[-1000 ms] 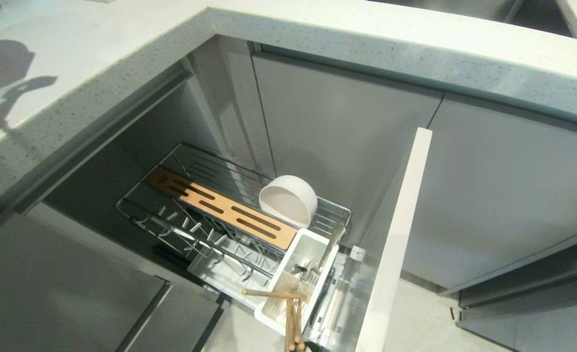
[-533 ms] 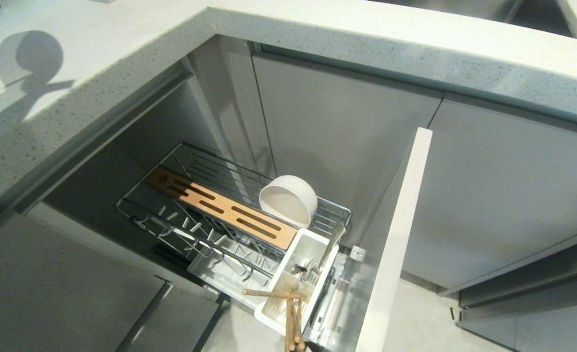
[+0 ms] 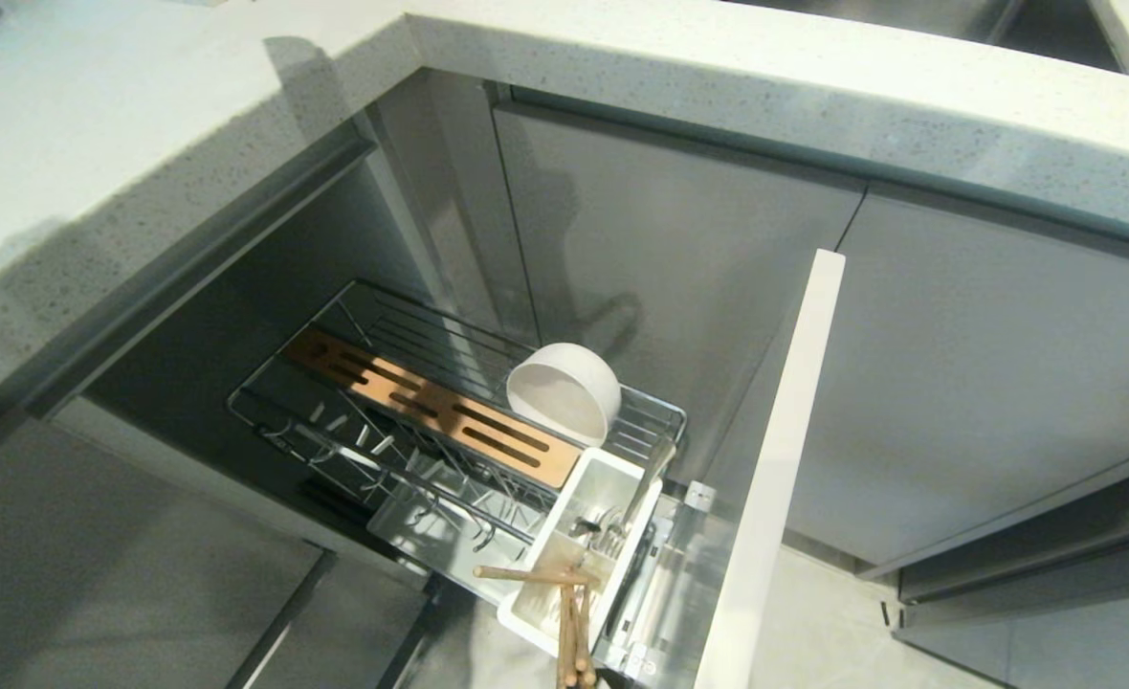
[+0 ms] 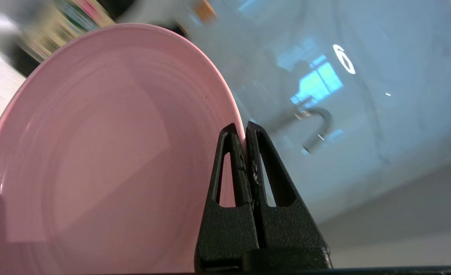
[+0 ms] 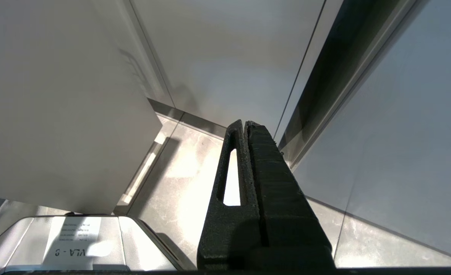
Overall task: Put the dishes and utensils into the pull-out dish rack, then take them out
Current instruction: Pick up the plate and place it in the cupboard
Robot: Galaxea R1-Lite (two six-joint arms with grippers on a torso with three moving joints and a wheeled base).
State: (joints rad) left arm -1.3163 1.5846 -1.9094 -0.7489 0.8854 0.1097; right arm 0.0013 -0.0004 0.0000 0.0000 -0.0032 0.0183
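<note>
**Left gripper's got the pink plate by the rim, rack sits pulled out with the rest in it**

So here's what you're looking at. In the left wrist view your left gripper [image 4: 244, 130] has its two black fingers pressed tight onto the edge of the large pink plate [image 4: 103, 152], one finger on each face of the rim. The plate hangs on edge, its inner side facing the camera, with a blurred pale counter and window reflections behind it. Neither the plate nor that gripper shows in the head view, so you can't place them relative to the rack from there.

In the head view the pull-out dish rack [image 3: 354, 421] is drawn out from under the speckled countertop [image 3: 718, 77], its pale cabinet front [image 3: 775, 459] standing on the right. The cream-white bowl [image 3: 563, 392] is tipped on its side in the wire basket, just beside the slotted wooden strip [image 3: 431, 410]. The white cutlery tub [image 3: 584, 545] sits at the near end; the metal spoon [image 3: 646, 478] leans in it, and the wooden chopsticks [image 3: 569, 612] poke out at the near edge, one lying across the tub. The plate prongs [image 3: 364, 450] hold nothing.

Your right gripper [image 5: 245, 126] is parked low, fingers pressed together on nothing, pointing at the floor tiles [image 5: 179, 168] by the grey cabinet doors [image 5: 229, 57].
</note>
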